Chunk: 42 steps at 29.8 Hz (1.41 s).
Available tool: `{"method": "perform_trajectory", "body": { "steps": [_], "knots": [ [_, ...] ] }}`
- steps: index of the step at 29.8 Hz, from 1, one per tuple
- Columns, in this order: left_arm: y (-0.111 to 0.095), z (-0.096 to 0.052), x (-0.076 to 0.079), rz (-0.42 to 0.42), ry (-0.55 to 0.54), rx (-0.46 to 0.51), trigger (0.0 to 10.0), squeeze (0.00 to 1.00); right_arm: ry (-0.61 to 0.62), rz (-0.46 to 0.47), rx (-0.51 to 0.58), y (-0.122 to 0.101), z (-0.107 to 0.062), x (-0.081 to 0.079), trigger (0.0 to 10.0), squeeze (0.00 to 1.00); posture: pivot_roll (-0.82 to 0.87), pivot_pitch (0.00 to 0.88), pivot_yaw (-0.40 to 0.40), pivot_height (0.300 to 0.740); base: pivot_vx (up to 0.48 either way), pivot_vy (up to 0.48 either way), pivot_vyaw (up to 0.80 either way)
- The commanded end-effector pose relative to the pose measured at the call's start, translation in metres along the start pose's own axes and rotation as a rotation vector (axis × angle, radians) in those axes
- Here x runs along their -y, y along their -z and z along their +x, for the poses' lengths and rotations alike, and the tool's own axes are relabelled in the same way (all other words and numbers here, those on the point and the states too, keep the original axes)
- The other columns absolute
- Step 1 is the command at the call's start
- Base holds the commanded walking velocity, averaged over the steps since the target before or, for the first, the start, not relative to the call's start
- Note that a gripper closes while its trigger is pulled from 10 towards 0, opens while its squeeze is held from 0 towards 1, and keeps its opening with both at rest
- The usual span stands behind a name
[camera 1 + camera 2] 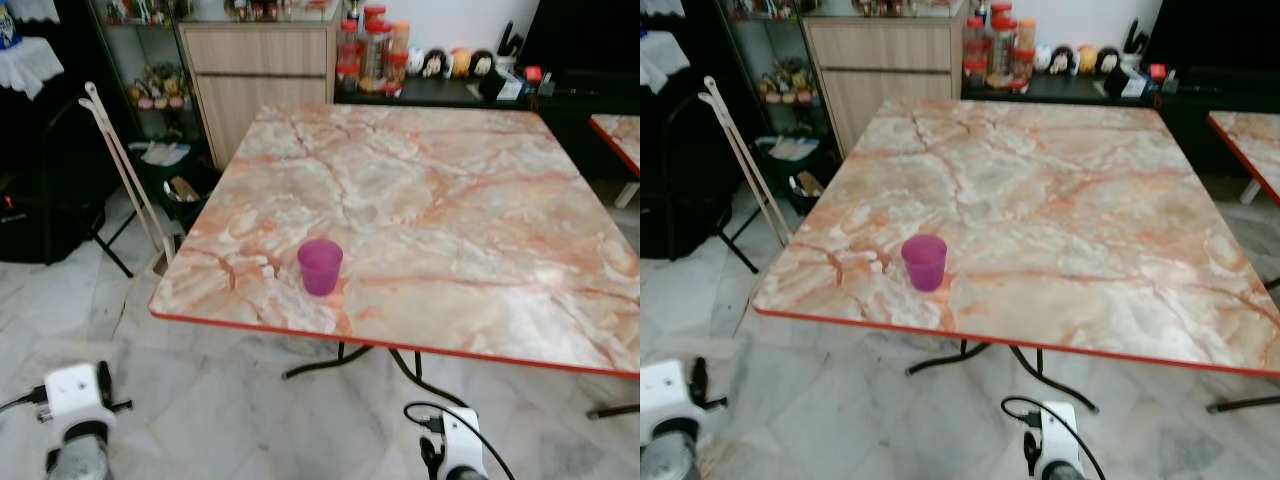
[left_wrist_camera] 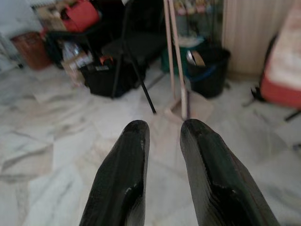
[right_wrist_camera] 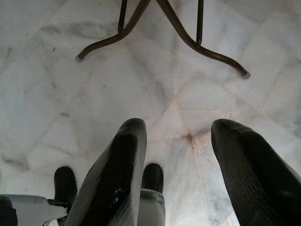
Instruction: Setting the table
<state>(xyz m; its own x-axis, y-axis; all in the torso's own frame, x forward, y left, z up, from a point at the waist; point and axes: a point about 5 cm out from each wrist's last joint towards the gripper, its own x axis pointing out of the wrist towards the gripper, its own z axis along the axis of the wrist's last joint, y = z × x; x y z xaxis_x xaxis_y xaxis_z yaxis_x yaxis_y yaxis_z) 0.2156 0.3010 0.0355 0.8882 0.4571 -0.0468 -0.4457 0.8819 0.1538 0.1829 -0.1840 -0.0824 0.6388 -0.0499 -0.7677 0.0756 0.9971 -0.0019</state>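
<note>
A translucent purple cup (image 1: 320, 267) stands upright on the pink marble-pattern table (image 1: 480, 200), close to the red near edge and left of its middle. Both arms hang low in front of the table, below its edge: my left arm (image 1: 75, 400) at the lower left, my right arm (image 1: 455, 440) under the near edge. In the left wrist view my left gripper (image 2: 164, 129) points at the floor with a narrow gap and nothing between its fingers. My right gripper (image 3: 181, 129) stands wide open above the floor tiles, empty.
The table's dark curved legs (image 3: 178, 28) rest on the white marble floor just ahead. A pale stick (image 1: 125, 170) leans beside a black folding chair (image 1: 60, 190) at the left. A wooden cabinet (image 1: 255, 70), jars (image 1: 372, 50) and a second table (image 1: 620, 135) stand beyond.
</note>
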Motion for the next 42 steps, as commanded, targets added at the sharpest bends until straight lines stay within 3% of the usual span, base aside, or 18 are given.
{"method": "perform_trajectory", "body": {
  "steps": [1, 4, 12, 13, 14, 15, 17, 18, 22, 27, 30, 31, 42],
  "knots": [
    [-0.013, 0.007, -0.001, -0.011, -0.015, 0.045, 10.0, 0.00, -0.006, -0.006, 0.004, 0.000, 0.000, -0.002, 10.0, 0.00, 0.05, 0.000, -0.009, 0.740, 0.000, 0.000, 0.00],
    [-0.068, 0.039, 0.012, -0.060, 0.011, 0.211, 10.0, 0.00, -0.002, 0.002, 0.007, -0.001, 0.000, -0.003, 10.0, 0.00, 0.04, 0.000, -0.003, 0.740, 0.000, 0.000, 0.00],
    [-0.146, 0.072, 0.060, -0.204, 0.197, 0.342, 10.0, 0.00, 0.012, 0.022, 0.014, -0.003, 0.001, -0.003, 10.0, 0.00, 0.01, 0.000, 0.017, 0.740, 0.000, 0.000, 0.00],
    [-0.149, 0.073, 0.063, -0.209, 0.213, 0.347, 10.0, 0.00, 0.013, 0.024, 0.014, -0.003, 0.001, -0.002, 10.0, 0.00, 0.01, 0.000, 0.017, 0.740, 0.000, 0.000, 0.00],
    [-0.158, 0.076, 0.076, -0.220, 0.268, 0.351, 10.0, 0.00, 0.015, 0.028, 0.015, -0.004, 0.001, -0.002, 10.0, 0.00, 0.01, 0.000, 0.020, 0.740, 0.000, 0.000, 0.00],
    [-0.158, 0.076, 0.076, -0.220, 0.268, 0.351, 10.0, 0.00, 0.015, 0.028, 0.015, -0.004, 0.001, -0.002, 10.0, 0.00, 0.01, 0.000, 0.020, 0.740, 0.000, 0.000, 0.00],
    [-0.167, 0.079, 0.097, -0.254, 0.355, 0.331, 10.0, 0.00, 0.019, 0.035, 0.013, -0.003, 0.001, -0.002, 10.0, 0.00, 0.00, 0.000, 0.023, 0.740, 0.000, 0.000, 0.00],
    [-0.167, 0.079, 0.097, -0.254, 0.355, 0.331, 10.0, 0.00, 0.019, 0.035, 0.013, -0.003, 0.001, -0.002, 10.0, 0.00, 0.00, 0.000, 0.023, 0.740, 0.000, 0.000, 0.00],
    [-0.170, 0.082, 0.133, -0.281, 0.488, 0.251, 10.0, 0.00, 0.027, 0.041, 0.011, -0.003, 0.001, -0.002, 10.0, 0.00, -0.01, 0.000, 0.033, 0.740, 0.000, 0.000, 0.00],
    [-0.176, 0.077, 0.170, -0.195, 0.613, 0.177, 10.0, 0.00, 0.031, 0.049, 0.016, -0.005, 0.002, -0.002, 10.0, 0.00, -0.02, 0.000, 0.040, 0.740, 0.000, 0.000, 0.00],
    [-0.182, 0.074, 0.180, -0.234, 0.654, 0.180, 10.0, 0.00, 0.032, 0.051, 0.013, -0.005, 0.001, -0.003, 10.0, 0.00, -0.02, 0.000, 0.044, 0.740, 0.000, 0.000, 0.00],
    [-0.183, 0.073, 0.184, -0.239, 0.667, 0.165, 10.0, 1.00, 0.031, 0.049, 0.009, -0.004, 0.001, -0.003, 10.0, 0.00, -0.02, 0.000, 0.044, 0.740, 0.000, 0.000, 0.00],
    [-0.180, 0.048, 0.216, -0.154, 0.970, 0.104, 10.0, 1.00, 0.024, 0.044, 0.003, -0.004, 0.002, -0.005, 10.0, 0.00, -0.01, 0.000, 0.047, 0.740, 0.000, 0.000, 0.00]
  ]
}}
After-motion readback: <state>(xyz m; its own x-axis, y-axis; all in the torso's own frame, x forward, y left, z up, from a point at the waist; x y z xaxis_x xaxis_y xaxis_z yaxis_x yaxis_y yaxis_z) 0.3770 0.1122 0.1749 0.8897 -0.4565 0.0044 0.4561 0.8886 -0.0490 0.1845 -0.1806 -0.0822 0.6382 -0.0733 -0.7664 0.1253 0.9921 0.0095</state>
